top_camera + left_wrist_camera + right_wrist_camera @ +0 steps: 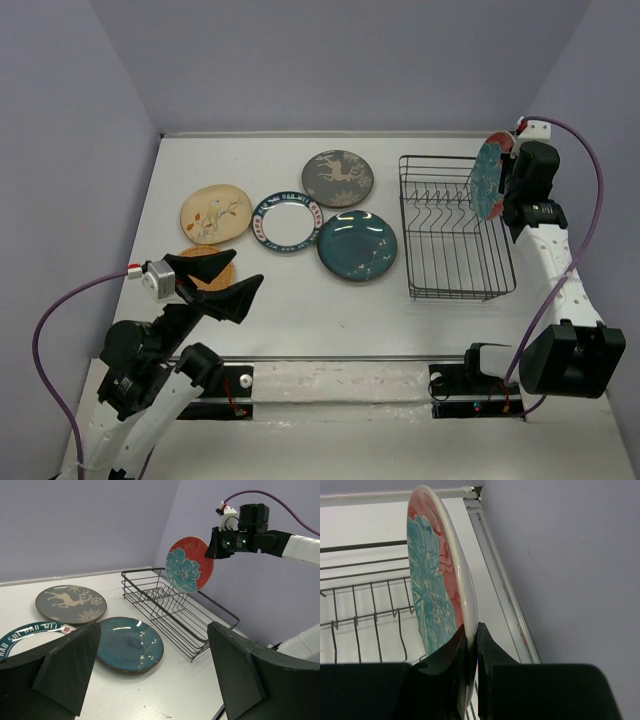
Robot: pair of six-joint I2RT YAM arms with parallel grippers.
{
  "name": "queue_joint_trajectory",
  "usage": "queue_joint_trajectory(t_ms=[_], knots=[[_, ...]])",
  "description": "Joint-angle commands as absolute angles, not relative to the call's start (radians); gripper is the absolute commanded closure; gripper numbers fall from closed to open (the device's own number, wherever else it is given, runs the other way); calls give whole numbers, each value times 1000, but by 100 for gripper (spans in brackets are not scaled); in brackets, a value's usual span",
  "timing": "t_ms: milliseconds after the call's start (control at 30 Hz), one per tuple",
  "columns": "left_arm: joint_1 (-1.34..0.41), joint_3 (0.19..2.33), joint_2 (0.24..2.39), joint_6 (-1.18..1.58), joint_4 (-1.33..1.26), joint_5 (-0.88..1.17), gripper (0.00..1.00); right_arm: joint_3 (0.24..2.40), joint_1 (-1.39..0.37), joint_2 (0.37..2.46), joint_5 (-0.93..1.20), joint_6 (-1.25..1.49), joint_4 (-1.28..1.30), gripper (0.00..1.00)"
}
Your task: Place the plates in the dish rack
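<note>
My right gripper (pixel 507 188) is shut on the rim of the red plate with teal flowers (pixel 489 177), holding it upright on edge above the right side of the black wire dish rack (pixel 455 272). It also shows in the right wrist view (pixel 435 585) and the left wrist view (pixel 189 564). My left gripper (pixel 222 278) is open and empty, raised above the table's left front. The cream plate (pixel 215 213), white teal-rimmed plate (pixel 286 221), grey deer plate (pixel 338 177) and teal-blue plate (pixel 357 245) lie flat on the table. The orange plate (pixel 212 272) lies mostly hidden under my left gripper.
The rack (pixel 170 605) holds no plates and its tines stand in a row. Purple walls close the back and both sides. A metal rail (pixel 330 358) runs along the near edge between the arm bases.
</note>
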State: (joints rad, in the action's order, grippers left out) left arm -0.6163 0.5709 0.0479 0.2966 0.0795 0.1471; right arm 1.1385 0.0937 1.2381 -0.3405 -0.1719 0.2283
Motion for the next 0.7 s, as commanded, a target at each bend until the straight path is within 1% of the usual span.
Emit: queue_joint_trajectory(t_ms=[0, 300, 533, 667], knots=[[-624, 595, 35, 287, 46, 146, 1, 1206, 117, 1169, -400, -175, 15, 93], [-624, 595, 40, 287, 46, 141, 1, 1161, 117, 1173, -380, -156, 11, 93], [-624, 597, 40, 287, 48, 137, 1, 1079, 117, 1189, -331, -104, 12, 93], [-624, 597, 43, 287, 48, 138, 1, 1037, 117, 1196, -333, -72, -35, 93]])
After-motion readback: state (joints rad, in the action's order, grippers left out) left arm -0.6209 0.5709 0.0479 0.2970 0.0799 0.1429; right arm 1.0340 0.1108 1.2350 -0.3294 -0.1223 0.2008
